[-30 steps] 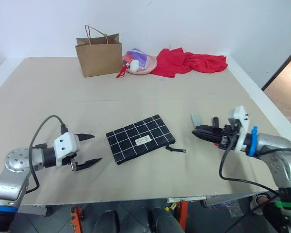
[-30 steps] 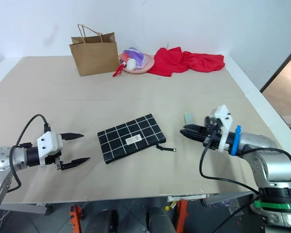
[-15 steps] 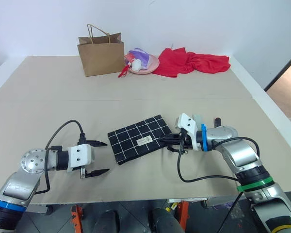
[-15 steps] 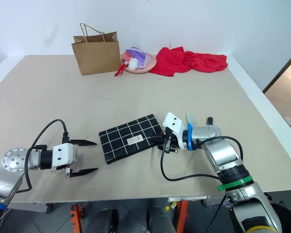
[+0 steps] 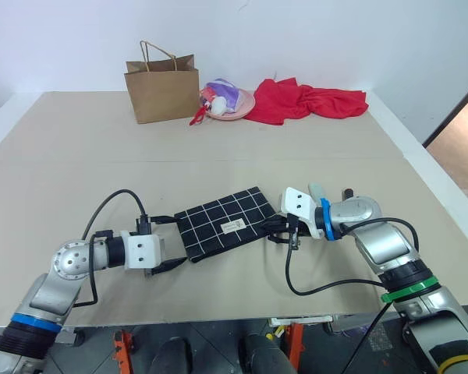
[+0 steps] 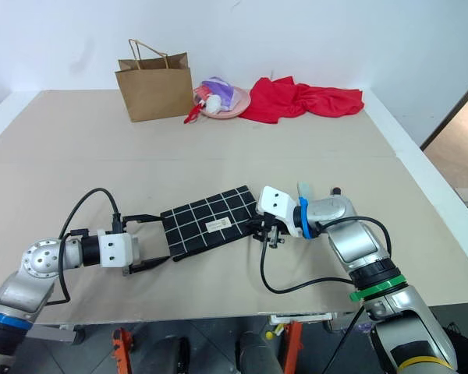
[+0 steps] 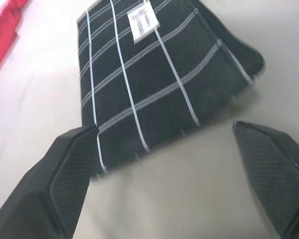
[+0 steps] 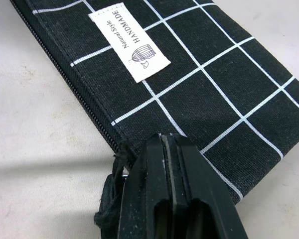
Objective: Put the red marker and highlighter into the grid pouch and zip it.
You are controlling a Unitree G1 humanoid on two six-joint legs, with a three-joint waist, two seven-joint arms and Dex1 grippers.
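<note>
**A:** Over on the left of the worktop, what is that arm doing?

**B:** The left tool lies low over the surface with its two black fingers spread wide apart. They straddle the left corner of the grid pouch, one finger behind its edge and one in front. Whether either finger actually touches the fabric, I cannot tell.

**A:** And the pouch itself?

**B:** It lies flat near the middle of the worktop, turned at a slant, black with white grid lines. A small white label is sewn on its face. The right wrist view lets you read it: "Natural Style" in smaller letters beside "HANDMADE", with a little drawing beneath.

**A:** What about the right side?

**B:** The right tool has its fingers pressed together, with the tips at the pouch's right corner where the zipper ends. A dark cord pull bunches up just beside those tips. Whether the cord is pinched between them, I cannot tell.

**A:** Any pens about?

**B:** A pale mint-blue end of the highlighter shows just behind the right wrist, and beside it a dark end that may belong to the red marker.

**A:** And the far edge?

**B:** A brown paper bag stands there, then a pink plate holding small items, then a crumpled red cloth.
</note>
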